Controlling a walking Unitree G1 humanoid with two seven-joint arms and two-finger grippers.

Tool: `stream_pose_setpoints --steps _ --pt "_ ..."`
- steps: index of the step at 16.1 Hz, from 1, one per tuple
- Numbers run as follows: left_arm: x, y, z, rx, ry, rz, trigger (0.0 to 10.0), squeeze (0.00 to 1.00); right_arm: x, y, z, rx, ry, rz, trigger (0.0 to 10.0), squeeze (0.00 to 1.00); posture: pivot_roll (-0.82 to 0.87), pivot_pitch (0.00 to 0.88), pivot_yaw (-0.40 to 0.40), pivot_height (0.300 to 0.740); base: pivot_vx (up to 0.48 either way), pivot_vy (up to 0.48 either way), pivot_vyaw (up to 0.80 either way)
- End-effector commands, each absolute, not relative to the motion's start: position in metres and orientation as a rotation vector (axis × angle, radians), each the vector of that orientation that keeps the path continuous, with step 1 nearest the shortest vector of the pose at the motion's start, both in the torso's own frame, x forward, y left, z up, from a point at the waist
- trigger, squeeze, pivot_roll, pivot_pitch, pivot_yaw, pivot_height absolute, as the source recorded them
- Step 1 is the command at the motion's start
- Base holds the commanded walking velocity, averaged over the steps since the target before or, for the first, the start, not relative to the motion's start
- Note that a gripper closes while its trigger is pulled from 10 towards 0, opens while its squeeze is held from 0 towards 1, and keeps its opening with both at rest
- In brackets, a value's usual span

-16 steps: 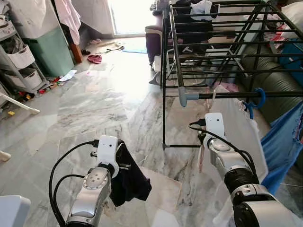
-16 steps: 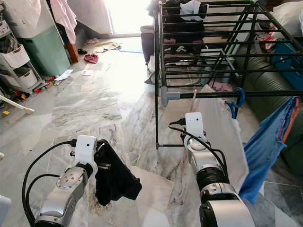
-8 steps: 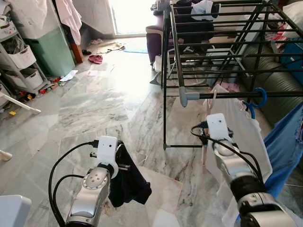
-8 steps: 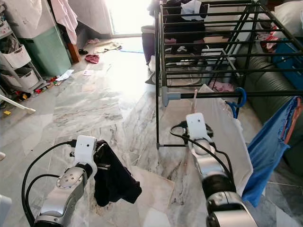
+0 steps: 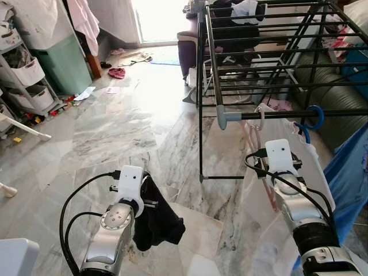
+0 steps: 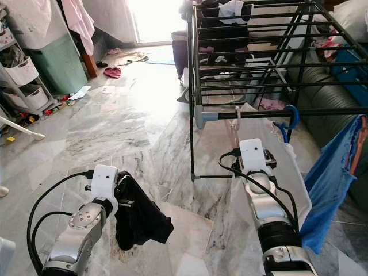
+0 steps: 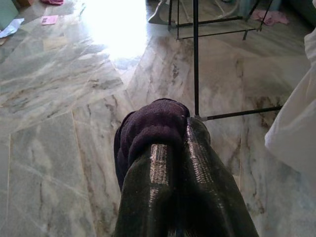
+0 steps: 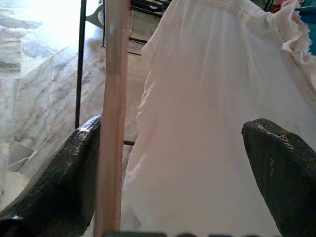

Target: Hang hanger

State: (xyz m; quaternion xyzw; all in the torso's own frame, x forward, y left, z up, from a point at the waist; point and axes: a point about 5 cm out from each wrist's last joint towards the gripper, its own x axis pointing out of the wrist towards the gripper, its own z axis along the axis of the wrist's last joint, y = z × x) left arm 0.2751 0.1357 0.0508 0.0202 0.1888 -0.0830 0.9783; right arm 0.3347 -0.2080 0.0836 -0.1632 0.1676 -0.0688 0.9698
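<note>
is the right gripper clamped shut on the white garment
No, in the right wrist view the right gripper has its fingers spread wide, with the white garment hanging between them.

My 2 head eyes look forward and down over the drying rack (image 5: 259, 63). Each wrist camera peers closely along its own fingers; all 4 share the marble floor (image 5: 121, 132).

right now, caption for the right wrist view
Open right gripper facing a pale pink garment on the drying rack.

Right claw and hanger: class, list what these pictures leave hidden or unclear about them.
- Right claw: in the eye views, its wrist camera block covers the fingers.
- Hanger: its lower part is partly hidden behind the arm.
- Right wrist view: the frame's top edge cuts off the hook.
</note>
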Motion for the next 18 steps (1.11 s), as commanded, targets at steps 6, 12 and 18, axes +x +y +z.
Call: stream_pose_setpoints --steps 6,12,18 --pt "0.281 0.136 0.054 0.068 0.373 -0.161 10.0 0.00 0.342 -0.190 0.097 -0.289 0.313 0.005 10.0 1.00 -0.04 0.000 0.076 0.740 0.000 0.000 0.00" --pt "0.281 0.137 0.053 0.063 0.372 -0.143 10.0 0.00 0.335 -0.194 0.079 -0.421 0.380 0.084 10.0 1.00 -0.03 0.000 0.067 0.740 0.000 0.000 0.00" --pt "0.283 0.135 0.054 0.061 0.369 -0.149 10.0 0.00 0.345 -0.187 0.094 -0.312 0.298 0.024 10.0 1.00 -0.04 0.000 0.075 0.740 0.000 0.000 0.00"
